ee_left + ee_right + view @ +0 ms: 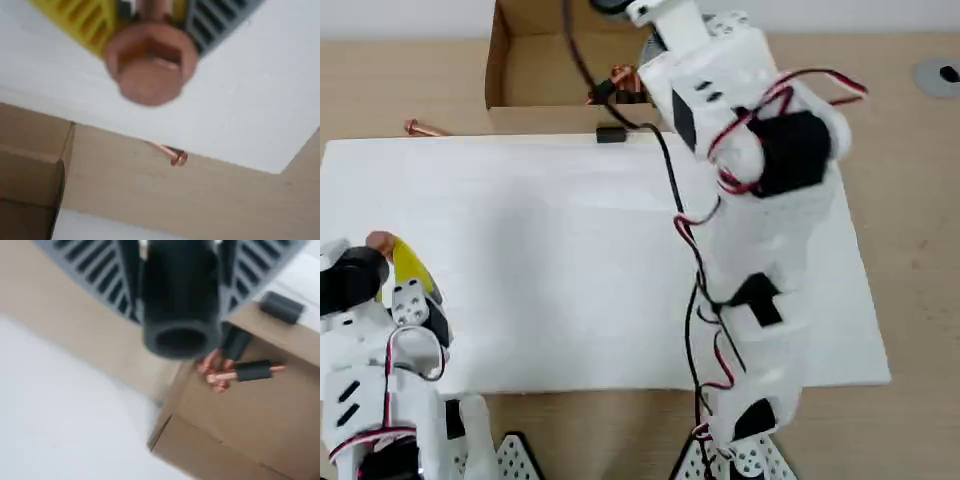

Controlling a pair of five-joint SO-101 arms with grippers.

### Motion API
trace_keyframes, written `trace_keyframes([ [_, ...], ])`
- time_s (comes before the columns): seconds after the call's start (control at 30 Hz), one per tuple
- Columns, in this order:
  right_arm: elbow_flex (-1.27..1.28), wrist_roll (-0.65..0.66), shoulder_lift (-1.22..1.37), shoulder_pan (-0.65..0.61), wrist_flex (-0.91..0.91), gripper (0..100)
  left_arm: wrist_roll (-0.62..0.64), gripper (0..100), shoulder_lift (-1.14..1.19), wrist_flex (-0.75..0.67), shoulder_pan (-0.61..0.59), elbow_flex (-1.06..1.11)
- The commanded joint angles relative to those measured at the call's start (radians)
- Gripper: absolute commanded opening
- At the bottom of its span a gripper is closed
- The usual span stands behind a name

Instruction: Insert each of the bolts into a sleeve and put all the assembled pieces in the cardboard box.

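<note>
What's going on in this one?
The left claw holds a copper bolt over the white sheet. The right claw holds a black sleeve near the cardboard box, where assembled pieces lie. A loose bolt lies on the table beyond the sheet, and a spare sleeve sits by the box's front wall.

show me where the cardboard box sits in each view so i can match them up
High view: cardboard box at the far edge of the table, just beyond the white sheet.
Left wrist view: its corner, across a strip of bare table from the white sheet, a loose bolt at the sheet's edge.
Right wrist view: the box behind the gripped sleeve, assembled pieces inside.
Shared landmark: the white sheet beside the box.
</note>
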Motion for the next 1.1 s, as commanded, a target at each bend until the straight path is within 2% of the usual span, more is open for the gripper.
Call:
trace_keyframes([
  [0.0, 0.209, -0.092, -0.188, -0.048, 0.017, 1.1, -0.002, 1, -0.01, 0.02, 0.014, -0.077],
  [0.33, 1.089, -0.091, -0.796, -0.386, -0.021, 1.1, 0.0, 1, -0.01, 0.012, 0.015, -0.081],
  [0.6, 1.658, -0.094, -1.116, -0.398, -0.196, 1.2, 0.006, 1, -0.012, 0.017, 0.011, -0.081],
  [0.7, 1.914, -0.097, -1.185, -0.424, -0.278, 1.2, 0.069, 1, -0.012, 0.018, 0.011, -0.098],
  [0.83, 2.18, -0.109, -1.277, -0.464, -0.5, 1.2, 0.135, 1, -0.012, 0.012, 0.018, -0.127],
  [0.93, 2.341, -0.163, -1.359, -0.466, -0.721, 1.2, 0.137, 1, -0.012, 0.011, 0.044, -0.127],
  [1.07, 2.542, -0.166, -1.445, -0.466, -1.036, 1.2, 0.138, 1, -0.01, 0.011, 0.084, -0.129],
])
